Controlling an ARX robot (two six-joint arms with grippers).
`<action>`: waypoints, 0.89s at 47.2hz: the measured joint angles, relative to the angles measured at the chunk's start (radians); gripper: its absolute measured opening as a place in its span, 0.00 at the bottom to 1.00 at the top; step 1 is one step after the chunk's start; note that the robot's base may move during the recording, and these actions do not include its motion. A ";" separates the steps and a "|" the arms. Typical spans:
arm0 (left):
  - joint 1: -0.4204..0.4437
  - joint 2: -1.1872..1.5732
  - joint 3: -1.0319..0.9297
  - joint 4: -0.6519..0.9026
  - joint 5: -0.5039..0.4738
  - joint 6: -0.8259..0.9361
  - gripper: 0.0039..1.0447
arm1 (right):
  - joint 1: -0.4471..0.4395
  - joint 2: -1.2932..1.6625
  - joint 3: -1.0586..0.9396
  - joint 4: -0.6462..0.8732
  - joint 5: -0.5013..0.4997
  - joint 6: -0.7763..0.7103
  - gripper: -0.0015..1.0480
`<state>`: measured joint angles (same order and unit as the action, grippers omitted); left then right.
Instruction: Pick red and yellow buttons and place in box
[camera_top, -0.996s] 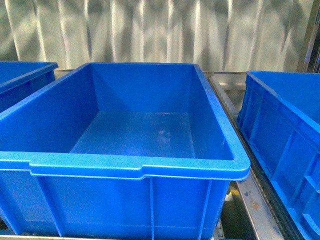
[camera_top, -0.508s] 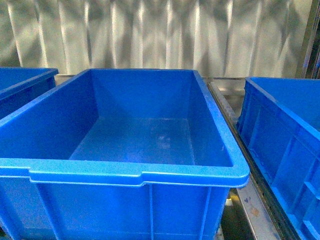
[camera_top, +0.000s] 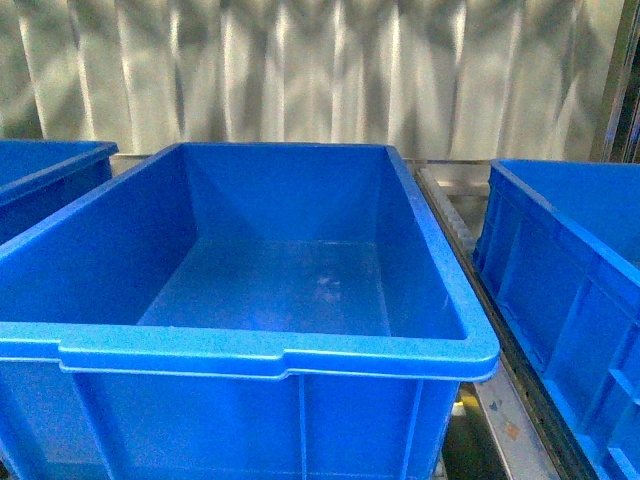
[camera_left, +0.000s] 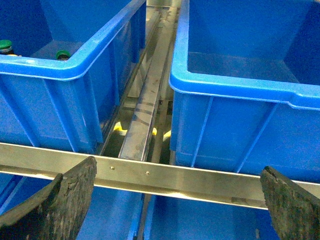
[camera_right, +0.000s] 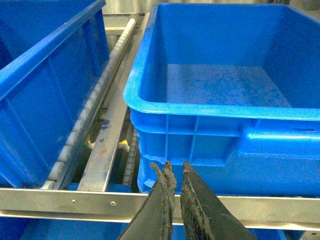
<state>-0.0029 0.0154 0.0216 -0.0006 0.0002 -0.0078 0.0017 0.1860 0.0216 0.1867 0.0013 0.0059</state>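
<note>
Surface: a steel rack of rails (camera_top: 500, 415) and rollers carries three blue plastic boxes side by side. A flat steel crossbar (camera_left: 150, 172) runs along its near edge.
Room: a pale, pleated wall (camera_top: 320, 70), streaked with light and shade, rises just behind the central box.
Central box (camera_top: 280, 352): deep and open-topped, straight ahead in the front view, with a bare, faintly scuffed floor.
Left box (camera_top: 45, 165): just left of the central box, with a narrow gap and a rail between them. Only one corner shows in the front view.
Green-capped buttons (camera_left: 62, 54): two caps lie inside the left box, close to its near wall.
Right box (camera_top: 560, 215): just right of the central box, with a roller rail (camera_right: 95, 115) between them. The right wrist view shows a bare, speckled floor.
Yellow scraps (camera_left: 118, 127): under the rail between the left box and the central box, too small to identify.
Red and yellow buttons: not made out in any view, so their place relative to either gripper cannot be told.
Left gripper (camera_left: 178, 167): fingers spread wide and empty. It hangs above the crossbar, facing the gap between the left box and the central box.
Right gripper (camera_right: 176, 165): fingers drawn together with only a thin slit between them, pinching nothing. It sits above the crossbar before the right box's near wall, right of the central box.
</note>
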 joint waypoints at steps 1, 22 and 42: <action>0.000 0.000 0.000 0.000 0.000 0.000 0.93 | 0.000 -0.006 0.000 -0.006 0.000 0.000 0.06; 0.000 0.000 0.000 0.000 0.000 0.000 0.93 | 0.000 -0.181 0.000 -0.185 -0.001 -0.002 0.33; 0.000 0.000 0.000 0.000 0.003 0.000 0.93 | 0.000 -0.182 0.000 -0.186 0.005 -0.002 0.97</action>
<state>-0.0025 0.0154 0.0216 -0.0006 0.0032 -0.0078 0.0013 0.0040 0.0219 0.0006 0.0063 0.0044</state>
